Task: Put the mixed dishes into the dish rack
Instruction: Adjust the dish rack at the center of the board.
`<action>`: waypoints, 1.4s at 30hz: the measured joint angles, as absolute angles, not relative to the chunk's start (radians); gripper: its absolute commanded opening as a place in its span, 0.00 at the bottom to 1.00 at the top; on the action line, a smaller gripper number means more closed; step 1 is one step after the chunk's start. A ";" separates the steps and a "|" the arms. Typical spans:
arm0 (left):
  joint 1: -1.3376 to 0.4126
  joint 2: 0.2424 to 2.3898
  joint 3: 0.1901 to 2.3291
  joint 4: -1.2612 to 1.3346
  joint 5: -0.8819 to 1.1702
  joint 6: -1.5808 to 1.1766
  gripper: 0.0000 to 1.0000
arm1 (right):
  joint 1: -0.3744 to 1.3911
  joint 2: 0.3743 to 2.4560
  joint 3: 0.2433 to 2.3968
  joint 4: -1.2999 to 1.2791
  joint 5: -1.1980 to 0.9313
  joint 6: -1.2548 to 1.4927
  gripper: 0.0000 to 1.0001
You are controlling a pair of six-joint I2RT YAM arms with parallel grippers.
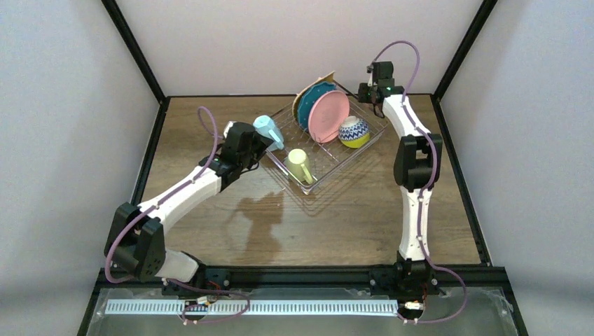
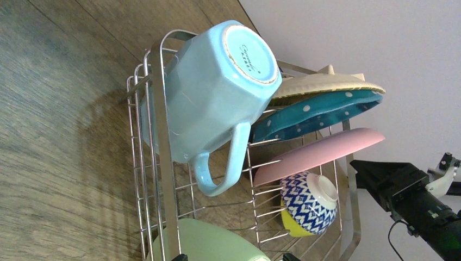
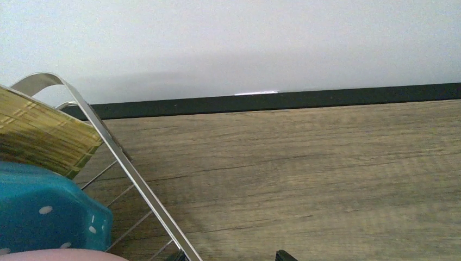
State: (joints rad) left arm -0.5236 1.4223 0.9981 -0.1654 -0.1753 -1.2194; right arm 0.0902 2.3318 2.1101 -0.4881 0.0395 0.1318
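The last step of loading is judged to be in hand: every dish is seen in or at the rack (image 2: 169, 196), and only the light-blue mug (image 2: 209, 92) looks unsettled. Nearest, the left gripper (image 1: 267, 145) is held at the rack's left corner, its jaws spread wide and nothing clamped. The mug is found just beyond its fingertips, tipped base-up against the rim, handle turned into the rack. Beside it the pale green mug (image 1: 299, 166) is lodged inside. Farther in, the patterned bowl (image 1: 354, 131) is upside down over a yellow one next to the pink plate (image 1: 329, 115). Behind that plate, the teal dotted plate (image 2: 315, 111) and the tan plate (image 2: 321, 84) are stood on edge. At the far corner the right gripper (image 3: 229, 256) is held wide over the table (image 3: 326, 179), nothing between its jaws. A careful, straight retreat of the left arm is called for, so that the perched mug is not toppled.
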 measured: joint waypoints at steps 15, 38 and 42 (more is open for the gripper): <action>-0.514 1.432 0.995 -0.183 -0.162 -1.232 1.00 | 0.081 2.374 2.089 -0.460 -0.029 0.154 0.57; -0.478 1.435 1.045 -0.458 -0.285 -1.150 1.00 | 0.077 2.061 1.581 -0.287 -0.067 0.264 0.27; -0.472 1.418 1.045 -0.494 -0.320 -1.139 1.00 | 0.088 1.977 1.477 -0.300 -0.039 0.295 0.27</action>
